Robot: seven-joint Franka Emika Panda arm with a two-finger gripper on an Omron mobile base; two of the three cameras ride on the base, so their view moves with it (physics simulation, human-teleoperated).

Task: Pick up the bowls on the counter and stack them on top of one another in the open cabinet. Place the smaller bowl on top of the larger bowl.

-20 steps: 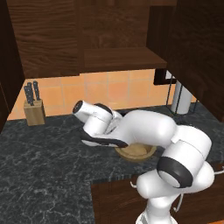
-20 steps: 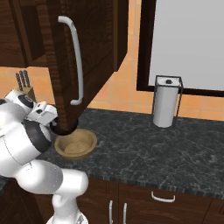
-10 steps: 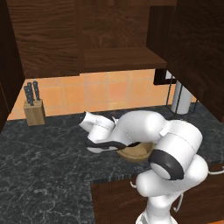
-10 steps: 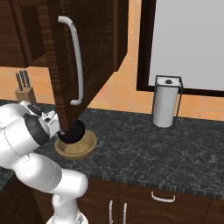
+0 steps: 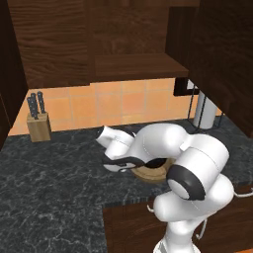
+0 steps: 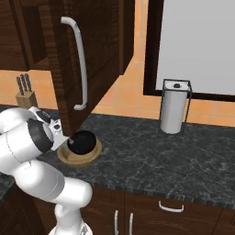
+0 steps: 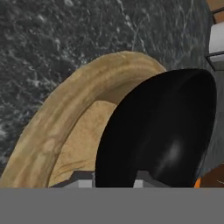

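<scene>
The larger bowl (image 6: 85, 157), tan wood with a thick rim, rests on the dark marble counter (image 6: 151, 156) under the open cabinet's door. The smaller bowl (image 6: 83, 142), glossy black, sits tilted over it, low inside its rim. My gripper (image 6: 68, 141) is shut on the black bowl's left edge. In the hand view the black bowl (image 7: 162, 131) looms close and covers the right half of the wooden bowl (image 7: 57, 131); my fingertips show at the bottom, on either side of the black bowl's edge. From the left base view my arm hides most of both bowls; only the wooden bowl's front rim (image 5: 151, 174) and part of the black bowl show.
The open cabinet's shelf board (image 5: 138, 66) is above the bowls, and its door (image 6: 92, 55) with a pale handle swings out over the counter. A knife block (image 5: 38, 126) stands at the back left. A paper towel holder (image 6: 173, 108) stands at the back right.
My hand has come down and toward the wooden bowl with the black bowl in it. The black bowl is now low over the wooden bowl. The wooden bowl has stayed put.
</scene>
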